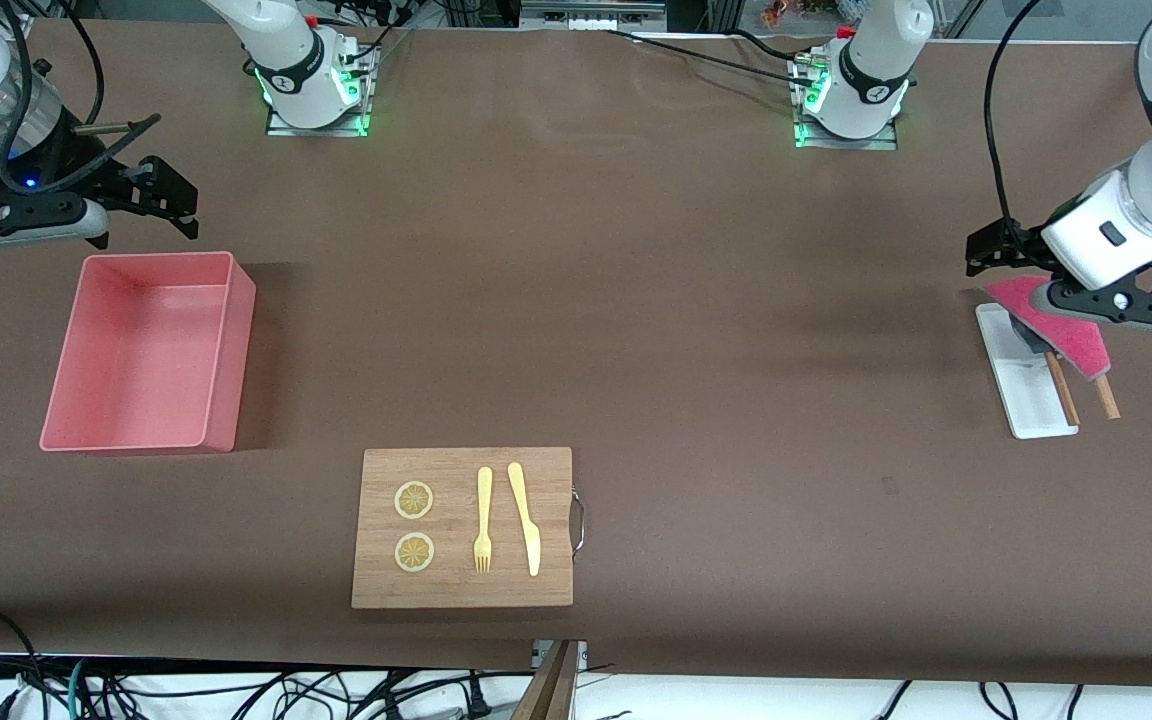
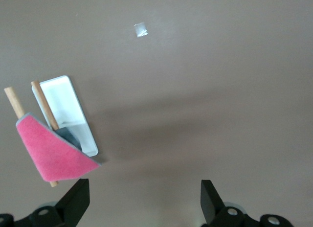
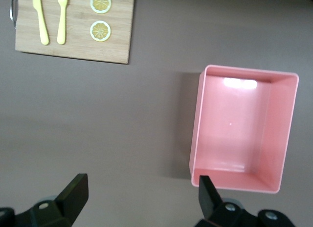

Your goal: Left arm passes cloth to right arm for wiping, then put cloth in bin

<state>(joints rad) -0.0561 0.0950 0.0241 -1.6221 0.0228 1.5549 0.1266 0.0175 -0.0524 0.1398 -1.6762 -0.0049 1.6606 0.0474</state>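
1. Black fingers of the left gripper [image 1: 986, 250] stand wide apart with nothing between them; it hangs in the air over the table just beside the cloth, toward the left arm's end.
2. Magenta-pink, the cloth [image 1: 1056, 328] lies draped over two wooden sticks [image 1: 1104, 395] and one end of a small white tray [image 1: 1021, 395].
3. The right gripper [image 1: 171, 200] is likewise spread and empty, over bare table by the bin's edge farthest from the front camera.
4. The bin [image 1: 221, 370] sits toward the right arm's end, nothing inside.
5. A wooden cutting board [image 1: 466, 590] lies nearest the front camera, carrying two lemon slices [image 1: 414, 500], a yellow fork [image 1: 483, 520] and a yellow knife [image 1: 525, 515].
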